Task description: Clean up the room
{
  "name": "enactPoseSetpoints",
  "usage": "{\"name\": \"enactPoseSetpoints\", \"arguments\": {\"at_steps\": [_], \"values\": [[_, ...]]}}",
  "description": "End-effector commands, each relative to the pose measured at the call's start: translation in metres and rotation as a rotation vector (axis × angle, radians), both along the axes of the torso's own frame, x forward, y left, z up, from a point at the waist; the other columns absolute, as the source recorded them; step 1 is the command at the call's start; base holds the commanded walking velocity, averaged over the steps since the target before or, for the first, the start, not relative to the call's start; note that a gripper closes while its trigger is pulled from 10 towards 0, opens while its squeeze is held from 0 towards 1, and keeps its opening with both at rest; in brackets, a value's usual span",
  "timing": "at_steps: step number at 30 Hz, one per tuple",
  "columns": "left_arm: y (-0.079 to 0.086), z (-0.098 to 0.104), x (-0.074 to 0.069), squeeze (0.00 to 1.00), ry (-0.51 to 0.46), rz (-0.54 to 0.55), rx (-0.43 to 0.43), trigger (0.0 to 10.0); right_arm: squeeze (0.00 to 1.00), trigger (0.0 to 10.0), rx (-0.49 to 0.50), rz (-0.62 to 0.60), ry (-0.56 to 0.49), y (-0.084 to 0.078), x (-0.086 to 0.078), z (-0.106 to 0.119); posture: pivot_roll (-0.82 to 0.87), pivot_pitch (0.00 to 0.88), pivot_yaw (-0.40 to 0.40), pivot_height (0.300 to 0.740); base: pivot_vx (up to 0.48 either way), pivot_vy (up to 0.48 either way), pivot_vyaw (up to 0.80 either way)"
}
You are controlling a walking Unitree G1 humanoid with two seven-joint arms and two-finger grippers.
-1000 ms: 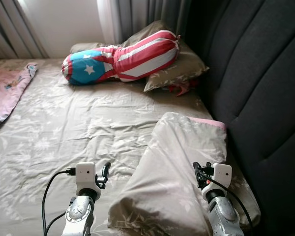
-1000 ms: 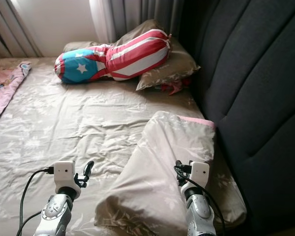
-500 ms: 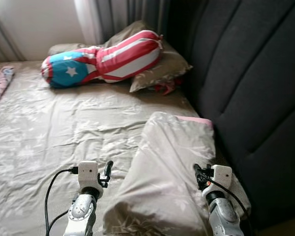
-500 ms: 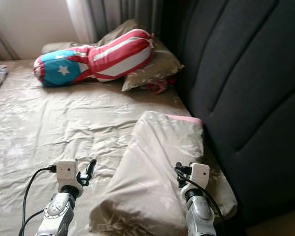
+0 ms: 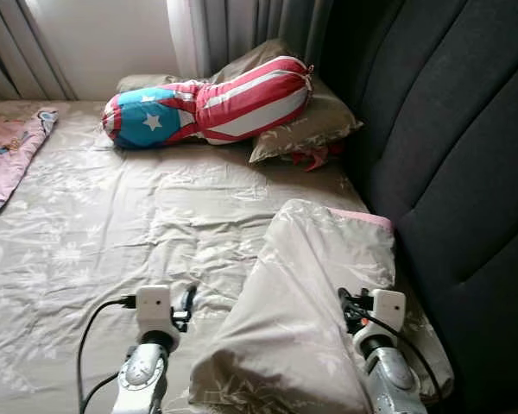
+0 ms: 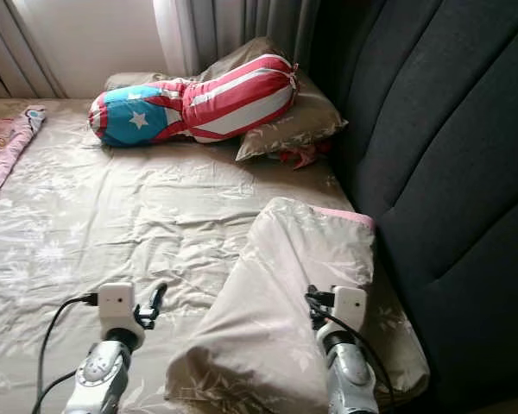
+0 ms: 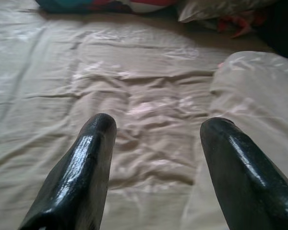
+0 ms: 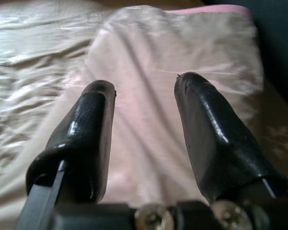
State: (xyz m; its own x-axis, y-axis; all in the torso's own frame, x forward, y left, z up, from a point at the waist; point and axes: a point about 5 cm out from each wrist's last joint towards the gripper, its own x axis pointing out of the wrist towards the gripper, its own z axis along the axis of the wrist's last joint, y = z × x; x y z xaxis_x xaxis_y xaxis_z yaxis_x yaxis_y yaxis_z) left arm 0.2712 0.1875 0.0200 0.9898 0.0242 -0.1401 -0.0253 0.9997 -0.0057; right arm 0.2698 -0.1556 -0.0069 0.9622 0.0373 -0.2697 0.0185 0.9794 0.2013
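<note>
A beige leaf-print pillow with a pink edge lies on the bed near me, beside the headboard. My left gripper hovers open over the wrinkled sheet just left of that pillow, with nothing between its fingers. My right gripper is open above the pillow's right side, empty too, its fingers pointing along the pillow. At the far end lies a bolster in red and white stripes with a blue starred end, resting against a second beige pillow.
A dark grey padded headboard runs along the right. A pink blanket lies at the left edge of the bed. Something red sticks out under the far pillow. Curtains hang behind. The beige sheet is wrinkled.
The head camera swung aside and came back, so the view of the bed shifted. Both grippers and the bedding hold their places.
</note>
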Motion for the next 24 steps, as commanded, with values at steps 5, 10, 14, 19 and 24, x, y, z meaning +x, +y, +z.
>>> {"name": "enactPoseSetpoints", "arguments": {"at_steps": [5, 10, 14, 19, 24], "values": [[-0.0036, -0.0004, 0.0003, 0.00, 0.003, -0.009, 0.014, 10.0, 0.00, 10.0, -0.007, -0.011, 0.015, -0.0052, -0.0017, -0.0023, -0.01, 0.033, -0.058, 0.740, 0.000, -0.178, 0.00], [-0.0050, 0.0002, 0.0006, 0.00, -0.001, -0.008, 0.005, 10.0, 0.00, 10.0, -0.006, -0.011, 0.017, -0.0049, -0.0016, -0.0025, -0.01, 0.035, -0.059, 0.740, 0.000, -0.362, 0.00], [-0.0053, 0.0004, 0.0009, 0.00, -0.002, -0.004, -0.004, 10.0, 0.00, 10.0, -0.007, -0.011, 0.018, -0.0049, -0.0014, -0.0026, -0.01, 0.036, -0.060, 0.740, 0.000, 0.000, 0.00], [-0.0056, 0.0006, 0.0008, 0.00, -0.004, -0.003, -0.006, 10.0, 0.00, 10.0, -0.008, -0.012, 0.020, -0.0057, -0.0019, -0.0031, -0.01, 0.036, -0.059, 0.740, 0.000, 0.000, 0.00], [-0.0047, 0.0011, 0.0004, 0.00, -0.008, 0.002, -0.005, 10.0, 0.00, 10.0, -0.008, -0.012, 0.020, -0.0060, -0.0024, -0.0033, -0.01, 0.039, -0.061, 0.740, 0.000, 0.000, 0.00]]}}
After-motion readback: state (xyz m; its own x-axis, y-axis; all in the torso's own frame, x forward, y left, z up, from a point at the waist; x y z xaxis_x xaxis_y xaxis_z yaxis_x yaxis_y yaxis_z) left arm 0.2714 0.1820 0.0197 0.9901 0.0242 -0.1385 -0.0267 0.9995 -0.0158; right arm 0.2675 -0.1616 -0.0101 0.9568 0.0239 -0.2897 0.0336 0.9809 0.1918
